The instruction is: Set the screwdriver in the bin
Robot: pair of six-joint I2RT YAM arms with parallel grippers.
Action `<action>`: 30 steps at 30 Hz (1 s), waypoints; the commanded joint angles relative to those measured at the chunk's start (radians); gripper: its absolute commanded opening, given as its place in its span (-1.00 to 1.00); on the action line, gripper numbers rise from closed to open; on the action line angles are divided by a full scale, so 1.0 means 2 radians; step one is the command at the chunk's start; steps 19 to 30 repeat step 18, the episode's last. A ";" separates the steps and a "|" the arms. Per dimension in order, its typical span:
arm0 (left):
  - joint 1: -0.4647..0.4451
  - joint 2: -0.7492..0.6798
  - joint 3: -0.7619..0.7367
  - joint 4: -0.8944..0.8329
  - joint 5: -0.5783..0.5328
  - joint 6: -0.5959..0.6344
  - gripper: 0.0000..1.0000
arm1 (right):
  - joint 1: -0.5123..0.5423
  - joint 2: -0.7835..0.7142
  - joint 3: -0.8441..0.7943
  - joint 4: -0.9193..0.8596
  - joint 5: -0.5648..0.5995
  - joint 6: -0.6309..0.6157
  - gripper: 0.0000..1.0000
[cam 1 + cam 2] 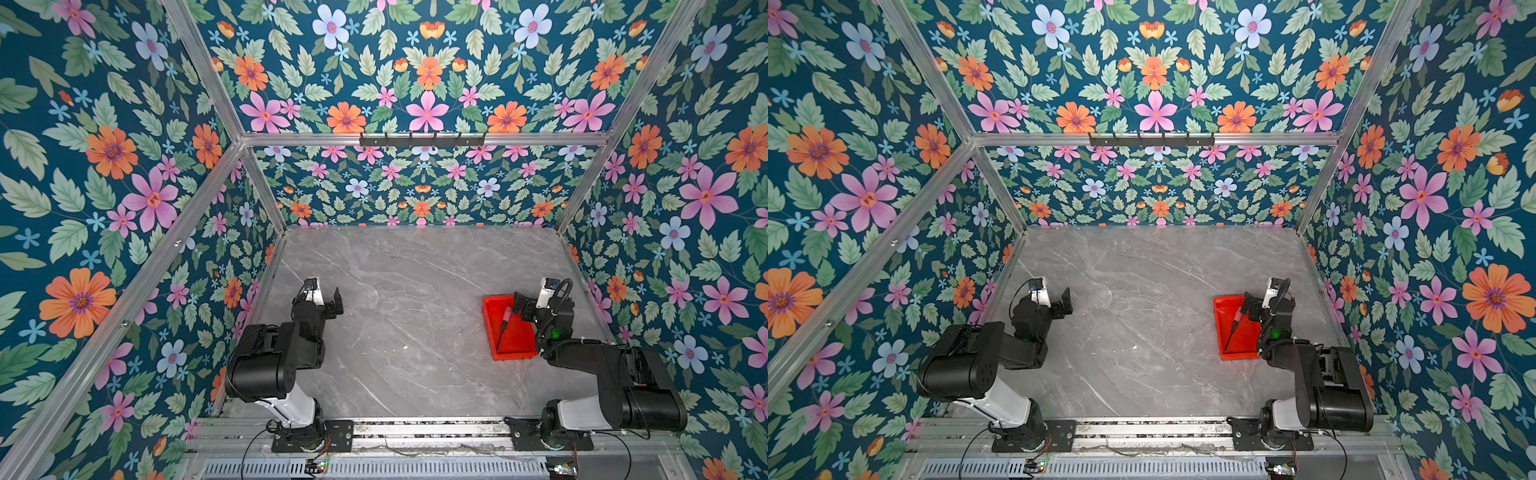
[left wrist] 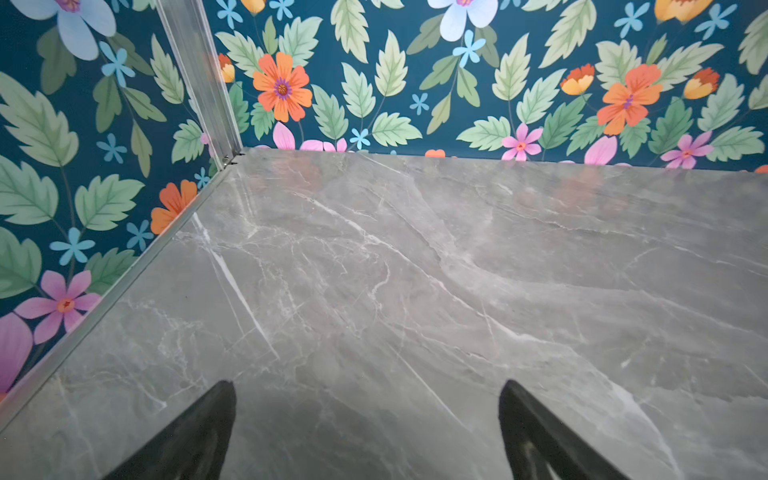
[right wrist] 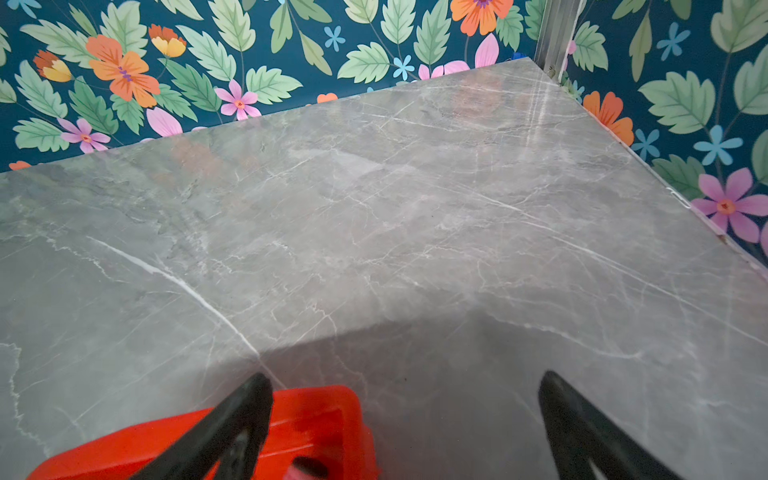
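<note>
- The right gripper (image 3: 404, 375) has its fingers (image 3: 253, 399) spread wide. Nothing is between them, and bare table (image 3: 415, 249) and part of the bin show through the gap.
- One finger hangs over a far corner of the bin (image 3: 324, 411). The other is out past the bin's wall, above the table.
- Just behind and below those fingertips, the screwdriver (image 1: 503, 328) lies inside the bin. Its pink handle is nearest the fingers, and the dark shaft runs away from them toward the bin's side wall. In both top views no finger appears to touch it.
- The placing looks done, so the step in hand is to pull clear. Rise straight up before swinging away, or the finger over the rim may hook the wall and drag the bin.
- Keep the fingers apart while rising, since closing them low could nip the handle.
- Farthest out, the left gripper (image 2: 368, 384) is also spread and empty. It is well apart across the table and has no part to play.
</note>
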 commanded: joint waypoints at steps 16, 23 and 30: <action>-0.002 0.003 0.002 0.027 -0.010 0.008 1.00 | 0.000 0.001 0.001 0.022 0.000 -0.005 0.99; -0.002 0.002 -0.001 0.031 -0.010 0.008 1.00 | 0.001 0.000 0.001 0.022 0.000 -0.005 0.99; -0.002 0.002 -0.001 0.031 -0.010 0.008 1.00 | 0.001 0.000 0.001 0.022 0.000 -0.005 0.99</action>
